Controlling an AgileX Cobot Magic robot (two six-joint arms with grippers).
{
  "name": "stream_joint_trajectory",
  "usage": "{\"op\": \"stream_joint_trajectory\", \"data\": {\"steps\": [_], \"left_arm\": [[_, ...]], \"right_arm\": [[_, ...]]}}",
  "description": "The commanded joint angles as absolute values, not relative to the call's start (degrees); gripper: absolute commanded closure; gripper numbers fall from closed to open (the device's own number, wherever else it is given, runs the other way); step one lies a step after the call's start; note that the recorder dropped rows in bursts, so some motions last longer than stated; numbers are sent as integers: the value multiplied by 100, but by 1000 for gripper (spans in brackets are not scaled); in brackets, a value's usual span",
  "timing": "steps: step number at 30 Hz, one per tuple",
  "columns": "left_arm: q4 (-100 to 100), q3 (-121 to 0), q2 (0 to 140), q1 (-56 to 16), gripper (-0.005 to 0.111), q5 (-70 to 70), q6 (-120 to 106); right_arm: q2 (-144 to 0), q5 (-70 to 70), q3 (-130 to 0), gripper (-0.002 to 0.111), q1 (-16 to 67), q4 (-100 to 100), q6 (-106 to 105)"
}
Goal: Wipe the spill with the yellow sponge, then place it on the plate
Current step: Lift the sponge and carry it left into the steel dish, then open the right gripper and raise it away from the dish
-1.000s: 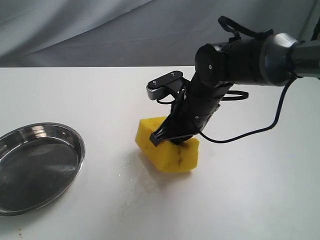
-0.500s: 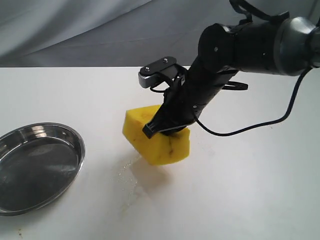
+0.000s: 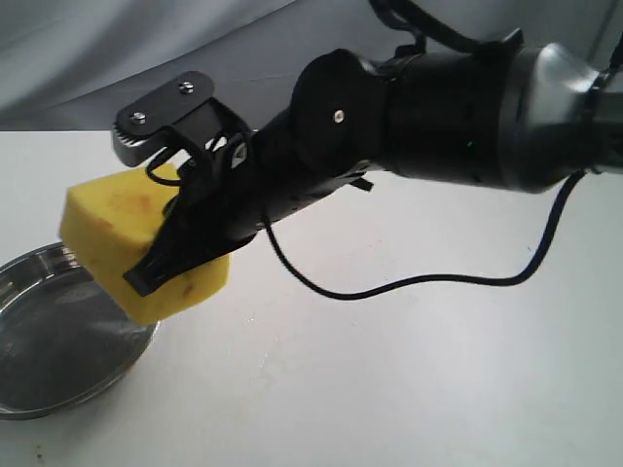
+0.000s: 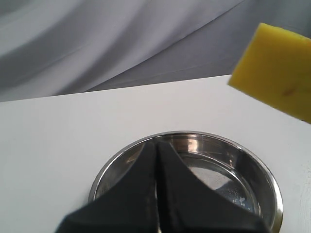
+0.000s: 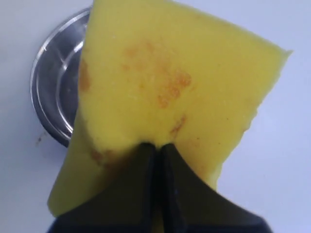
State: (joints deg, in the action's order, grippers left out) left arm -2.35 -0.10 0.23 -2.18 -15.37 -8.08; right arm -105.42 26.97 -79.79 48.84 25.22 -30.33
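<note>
Over the right rim of the plate (image 3: 68, 360): sponge (image 3: 102, 229) hangs in the air, tilted, one corner low, clear of the counter (image 3: 389, 370). In the exterior view only part of it sits above the dish. The rest overhangs the counter side.

Right jaws: clamped on the sponge, sunk so far into the foam that the two fingers nearly meet in the right wrist view. Grip sits near the middle, not at one edge. Orange-brown stains show on the face toward that camera.

Left jaws: closed, nothing between them. Plate lies just ahead of them, sponge beyond it. Left arm not seen in the exterior view.

Spill: no amber drop found on the bare counter. Judged: wipe done, placing step in hand.

Risks, as judged:
1. Release at this spot: sponge lands on the rim and rolls to the counter. Cause: not yet centred over the dish.
2. Sponge twists or slips out early. Cause: pinch near the middle of soft foam, the block hanging free to both sides.
3. Drop from this height: foam bounces and may hop the shallow rim.
4. Lowering corner-first presses the rim and tips or shoves the plate. Nothing holds it down.
5. Right arm (image 3: 438, 107) reaches across toward the left jaws. Clearance between them cannot be read.
</note>
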Motion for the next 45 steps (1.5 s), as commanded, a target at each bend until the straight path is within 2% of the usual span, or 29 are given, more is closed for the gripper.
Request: {"op": "stream_joint_trajectory", "data": {"steps": [1,7,12,14,19,24,27,30,40,42,45], "left_arm": [[-247,0,0,-229,107,-1495,-802],[-247,0,0,-229,107,-1495,-802],[-247,0,0,-229,107,-1495,-802],[-247,0,0,-229,107,-1495,-802],[-247,0,0,-229,107,-1495,-802],[-247,0,0,-229,107,-1495,-802],[-247,0,0,-229,107,-1495,-802],[-247,0,0,-229,107,-1495,-802],[-247,0,0,-229,107,-1495,-802],[-247,0,0,-229,107,-1495,-802],[-247,0,0,-229,107,-1495,-802]], "right_arm": [[-10868,2053,-8294,108,5329,2650,-3129],[-12046,2532,-9457,108,5547,2865,-3052],[-12615,2621,-9924,106,5547,2865,-2861],[-12641,2527,-9980,90,5547,2865,-2835],[-12625,2580,-9980,60,5547,2841,-2835],[-12568,2591,-9980,50,5547,2841,-2835],[-12425,2591,-9980,50,5547,2841,-2835],[-12200,2654,-9980,56,5520,2841,-2826],[-11577,4167,-9980,100,5019,2216,-2499],[-11564,4569,-9980,107,4820,2194,-2323],[-11564,5165,-9980,108,4447,2194,-2228]]}}
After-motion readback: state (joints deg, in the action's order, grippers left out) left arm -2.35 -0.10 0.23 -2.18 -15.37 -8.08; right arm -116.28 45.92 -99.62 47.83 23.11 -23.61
